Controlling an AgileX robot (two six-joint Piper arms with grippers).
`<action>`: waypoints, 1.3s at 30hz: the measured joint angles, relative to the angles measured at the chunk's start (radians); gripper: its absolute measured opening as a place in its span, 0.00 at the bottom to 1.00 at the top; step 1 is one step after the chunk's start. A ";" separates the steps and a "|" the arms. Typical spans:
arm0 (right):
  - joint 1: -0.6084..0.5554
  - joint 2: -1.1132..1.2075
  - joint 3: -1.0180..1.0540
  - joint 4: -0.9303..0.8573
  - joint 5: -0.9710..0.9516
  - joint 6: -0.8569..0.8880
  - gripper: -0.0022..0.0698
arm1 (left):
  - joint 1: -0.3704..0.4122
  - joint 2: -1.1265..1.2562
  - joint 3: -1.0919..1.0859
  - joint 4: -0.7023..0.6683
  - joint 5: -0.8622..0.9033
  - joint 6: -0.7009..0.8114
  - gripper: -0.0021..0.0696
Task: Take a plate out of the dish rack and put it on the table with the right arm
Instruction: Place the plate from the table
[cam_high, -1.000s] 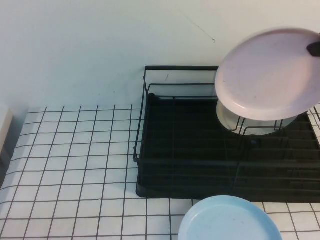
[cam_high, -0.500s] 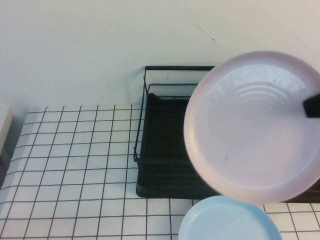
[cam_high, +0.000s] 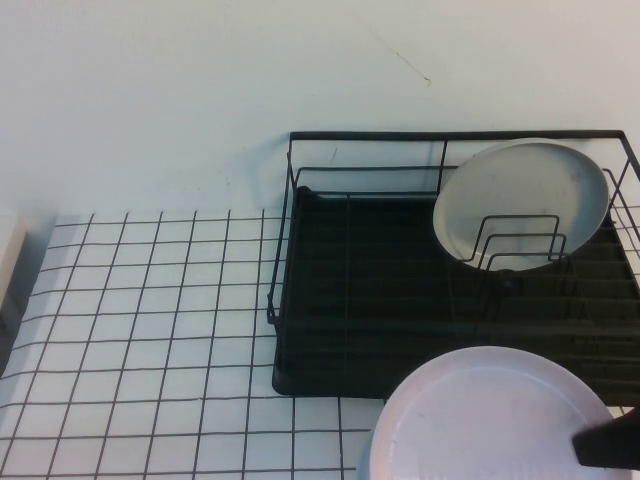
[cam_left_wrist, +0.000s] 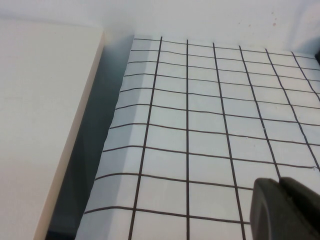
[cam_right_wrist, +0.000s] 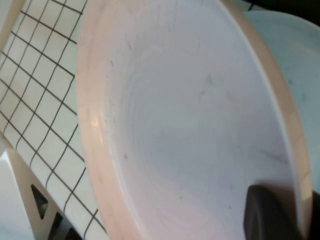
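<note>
Over the table (cam_high: 150, 330), right jaws (cam_high: 608, 448) clamp the plate (cam_high: 490, 415).

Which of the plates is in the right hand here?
The pale pink plate, low in front of the dish rack, clamped at its rim by the right hand. The grey-white plate stands in the rack.

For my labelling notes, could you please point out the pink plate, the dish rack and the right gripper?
pink plate (cam_high: 480, 420), high view, its centre.
dish rack (cam_high: 360, 135), high view, top rear wire.
right gripper (cam_high: 608, 448), high view, black finger on the plate's rim.
</note>
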 joint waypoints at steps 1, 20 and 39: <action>0.000 0.011 0.007 0.013 -0.016 -0.020 0.15 | 0.000 0.000 0.000 0.000 0.000 0.000 0.02; 0.000 0.284 0.011 0.188 -0.066 -0.328 0.35 | 0.000 0.000 0.000 0.000 0.000 0.000 0.02; 0.000 0.269 -0.396 -0.190 0.192 0.000 0.52 | 0.000 0.000 0.000 0.000 0.000 0.000 0.02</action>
